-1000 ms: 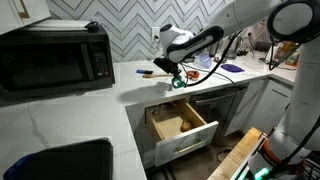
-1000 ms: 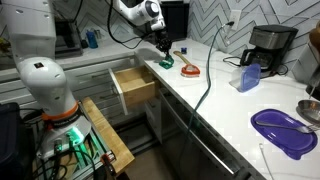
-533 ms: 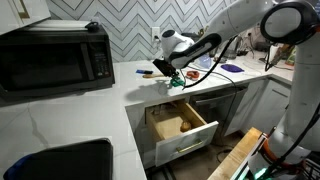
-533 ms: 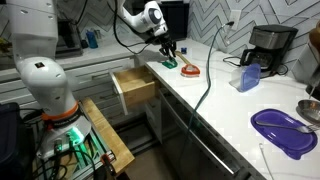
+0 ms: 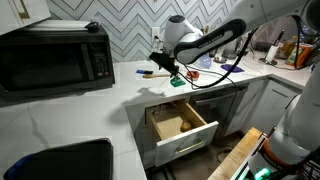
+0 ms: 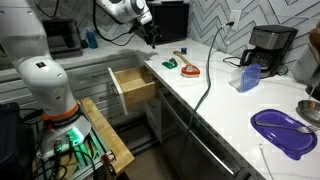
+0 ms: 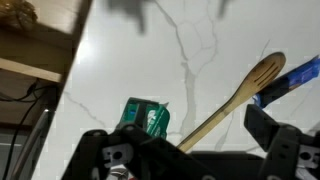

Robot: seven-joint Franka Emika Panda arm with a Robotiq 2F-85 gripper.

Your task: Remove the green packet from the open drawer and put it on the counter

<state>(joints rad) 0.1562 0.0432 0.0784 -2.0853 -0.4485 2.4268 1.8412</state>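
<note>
The green packet (image 5: pixel 178 82) (image 6: pixel 170 64) lies flat on the white counter (image 5: pixel 130 88) (image 6: pixel 225 105) near its front edge, above the open drawer (image 5: pixel 181 122) (image 6: pixel 133 85). In the wrist view the green packet (image 7: pixel 146 117) shows on the counter (image 7: pixel 130 60) just beyond my fingers. My gripper (image 5: pixel 165 64) (image 6: pixel 150 37) (image 7: pixel 190 150) hangs above and slightly behind the packet, open, with nothing between its fingers. The drawer's wooden inside shows a small brown round item in it.
A wooden spoon (image 7: pixel 240 95) lies beside the packet, with a blue item (image 7: pixel 292 78) past it. A red ring-shaped object (image 6: pixel 189 70) sits close by. A microwave (image 5: pixel 55 55), black boxy appliance, coffee maker (image 6: pixel 268 45) and purple dish (image 6: pixel 283 130) stand on the counter.
My gripper has opened and let go of the green packet, which now rests on the counter. The gripper has risen up and back from it.
</note>
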